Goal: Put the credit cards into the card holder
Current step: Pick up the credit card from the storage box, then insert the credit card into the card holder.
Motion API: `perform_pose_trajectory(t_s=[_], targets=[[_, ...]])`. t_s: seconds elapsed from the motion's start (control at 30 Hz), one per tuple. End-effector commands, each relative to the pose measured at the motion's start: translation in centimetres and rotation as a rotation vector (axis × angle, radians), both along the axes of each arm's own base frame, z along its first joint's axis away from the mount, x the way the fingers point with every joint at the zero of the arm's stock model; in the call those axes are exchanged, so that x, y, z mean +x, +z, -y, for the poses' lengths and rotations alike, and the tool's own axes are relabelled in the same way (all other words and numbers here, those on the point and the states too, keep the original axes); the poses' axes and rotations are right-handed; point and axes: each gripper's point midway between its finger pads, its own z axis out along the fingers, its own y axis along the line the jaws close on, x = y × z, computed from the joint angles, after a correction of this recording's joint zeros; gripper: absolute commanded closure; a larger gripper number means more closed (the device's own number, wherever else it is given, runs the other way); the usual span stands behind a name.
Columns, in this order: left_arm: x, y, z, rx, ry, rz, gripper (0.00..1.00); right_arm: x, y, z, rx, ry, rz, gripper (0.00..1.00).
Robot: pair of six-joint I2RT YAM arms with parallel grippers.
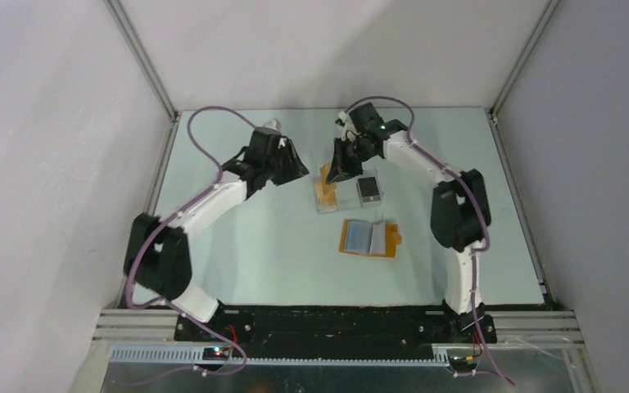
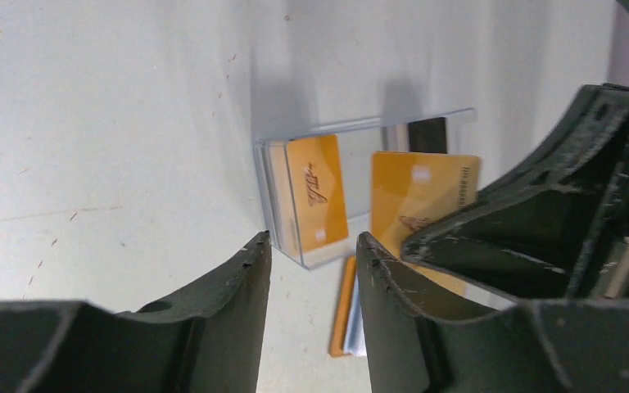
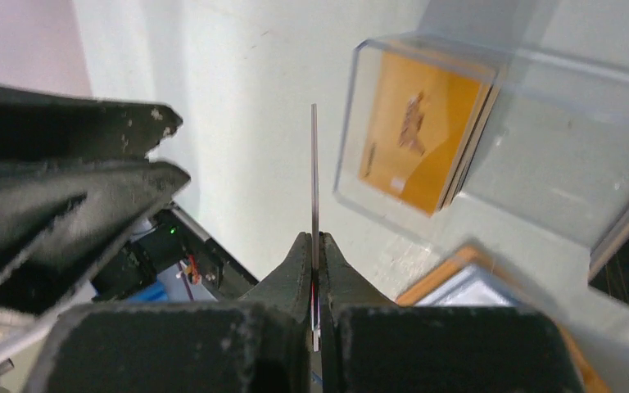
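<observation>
While scanning from the left, found the left arm (image 1: 205, 205) bowed up from its base and stretched toward the far middle of the pale desk (image 1: 237, 254). Noted the left claw (image 2: 311, 246) hanging over the desk, tips partly spread with nothing between them, pointed at the tray. Saw just beyond those tips a clear tray (image 2: 295, 201) lying flat, with orange cards stacked inside.

Found right beside it, lifted off the desk, an orange card (image 2: 422, 201) standing on edge between the two claws. Saw the right claw (image 3: 314, 246) pressed together on one edge of that card, which showed from the right wrist only as a thin upright line, apart from the tray. Noted the right claw's dark body crowding close to the left claw and hiding part of the card from the left wrist.

Saw a dark-faced stack of cards in the right part of the same clear tray. Found the card holder (image 1: 390, 239) nearer the bases, spread open flat on the desk, a light blue card (image 1: 362, 237) showing in it, apart from both claws.

Noted the right arm (image 1: 457, 214) rising from its base, elbow pushed outward, forearm folded back leftward over the tray.
</observation>
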Motion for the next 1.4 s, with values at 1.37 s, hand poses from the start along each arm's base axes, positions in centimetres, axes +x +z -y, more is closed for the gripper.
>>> perform_pose_trajectory(t_s=[1.37], targets=[[-11.7, -8.1, 15.8, 0.015, -0.328, -0.214, 0.68, -12.1, -9.4, 14.3, -0.104, -0.125, -0.128, 1.00]])
